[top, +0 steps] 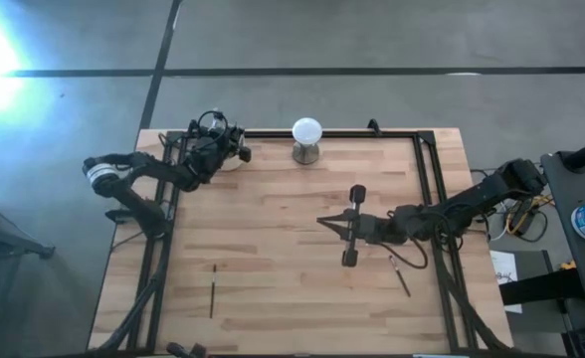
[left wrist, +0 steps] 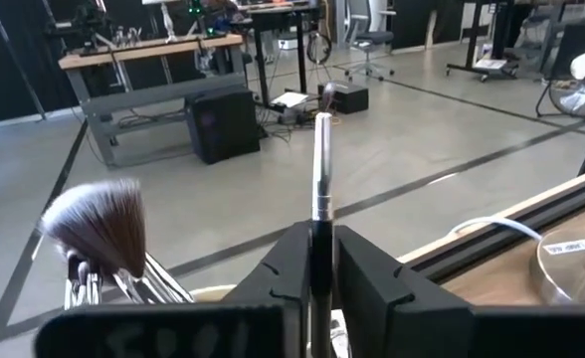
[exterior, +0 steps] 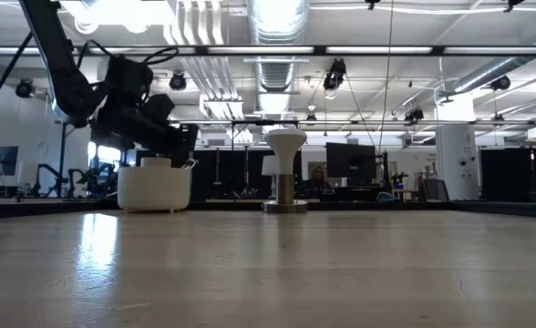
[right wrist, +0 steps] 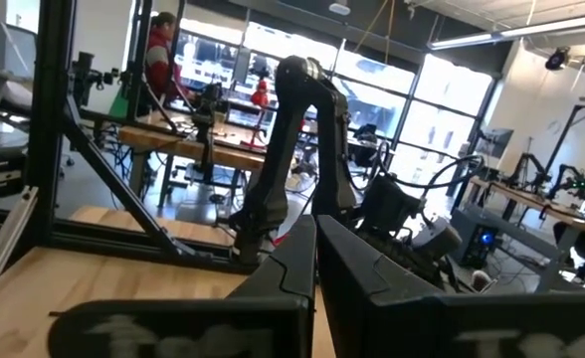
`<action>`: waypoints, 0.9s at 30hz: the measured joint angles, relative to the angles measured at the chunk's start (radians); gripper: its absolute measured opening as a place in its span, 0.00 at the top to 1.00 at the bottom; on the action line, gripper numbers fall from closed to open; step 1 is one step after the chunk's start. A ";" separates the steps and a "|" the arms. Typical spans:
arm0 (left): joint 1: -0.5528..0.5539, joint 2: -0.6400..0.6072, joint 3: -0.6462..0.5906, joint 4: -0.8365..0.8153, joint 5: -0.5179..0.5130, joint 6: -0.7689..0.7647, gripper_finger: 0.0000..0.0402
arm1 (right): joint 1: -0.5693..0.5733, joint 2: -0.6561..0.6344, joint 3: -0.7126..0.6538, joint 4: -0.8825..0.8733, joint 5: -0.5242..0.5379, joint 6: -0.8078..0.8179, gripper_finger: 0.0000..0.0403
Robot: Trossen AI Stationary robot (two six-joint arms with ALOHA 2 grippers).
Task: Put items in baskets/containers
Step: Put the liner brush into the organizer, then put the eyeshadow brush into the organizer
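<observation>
A thin brush [left wrist: 321,159] is pinched upright between the fingers of the left gripper [left wrist: 319,261], poised over the cream cup [exterior: 154,186] at the upper left of the high view. The brush is best kept vertical and lined up over a free compartment before the fingers part; a tilted drop could catch the rim. A fan-headed brush [left wrist: 101,225] and other handles are seen already standing in the cup. The right gripper [top: 324,223] is held closed and empty mid-table. Two brushes [top: 212,296] [top: 400,277] are left lying on the wooden table [top: 273,239].
</observation>
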 joint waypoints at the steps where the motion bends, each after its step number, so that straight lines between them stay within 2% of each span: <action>1: 0.000 0.000 0.000 0.000 0.000 -0.008 0.88 | 0.000 0.000 0.000 0.000 -0.001 0.000 0.98; 8: -0.008 0.000 0.000 -0.010 0.000 -0.057 0.83 | 0.004 0.000 0.000 -0.032 -0.002 0.072 0.98; 15: -0.089 -0.057 0.001 -0.122 0.018 -0.042 0.84 | 0.013 -0.045 0.000 -0.225 0.013 0.146 0.98; 18: -0.175 -0.104 0.000 -0.170 0.020 -0.031 0.88 | 0.017 -0.100 0.000 -0.408 0.078 0.226 0.98; 21: -0.289 -0.150 -0.011 -0.190 0.021 -0.031 0.94 | 0.018 -0.167 0.000 -0.671 0.168 0.361 0.98; 24: -0.423 -0.182 -0.033 -0.191 0.039 -0.050 0.99 | 0.018 -0.224 0.000 -0.955 0.193 0.561 0.98; 27: -0.559 -0.193 -0.052 -0.192 0.044 -0.060 0.99 | 0.018 -0.252 0.000 -1.177 0.193 0.749 0.98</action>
